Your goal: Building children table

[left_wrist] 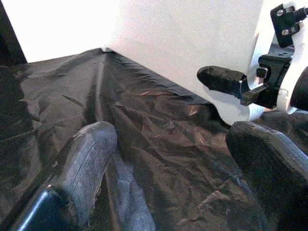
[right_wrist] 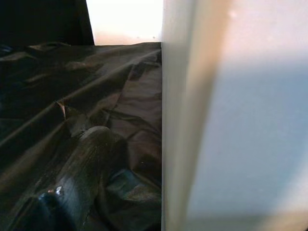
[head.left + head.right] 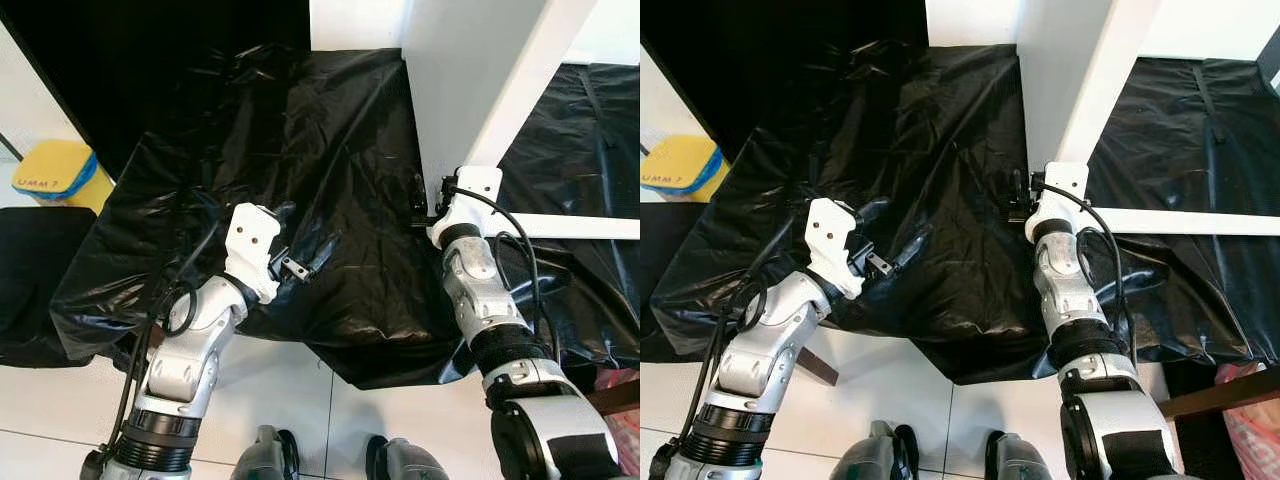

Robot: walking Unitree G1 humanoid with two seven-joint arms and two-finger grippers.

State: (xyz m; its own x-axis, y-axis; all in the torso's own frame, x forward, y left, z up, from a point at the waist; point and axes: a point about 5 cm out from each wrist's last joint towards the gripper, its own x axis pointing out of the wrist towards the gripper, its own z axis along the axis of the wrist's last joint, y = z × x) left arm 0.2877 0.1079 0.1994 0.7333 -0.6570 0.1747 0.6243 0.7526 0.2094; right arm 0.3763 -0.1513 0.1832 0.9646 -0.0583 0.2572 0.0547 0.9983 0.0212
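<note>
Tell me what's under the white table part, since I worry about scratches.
The white table part rests on crinkled black plastic sheeting, beside the right gripper. The sheeting hides whatever surface lies beneath; white floor tiles show past its front edge.

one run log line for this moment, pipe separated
left tool open, over black sheet | right tool against white table panel | yellow bin far left
</note>
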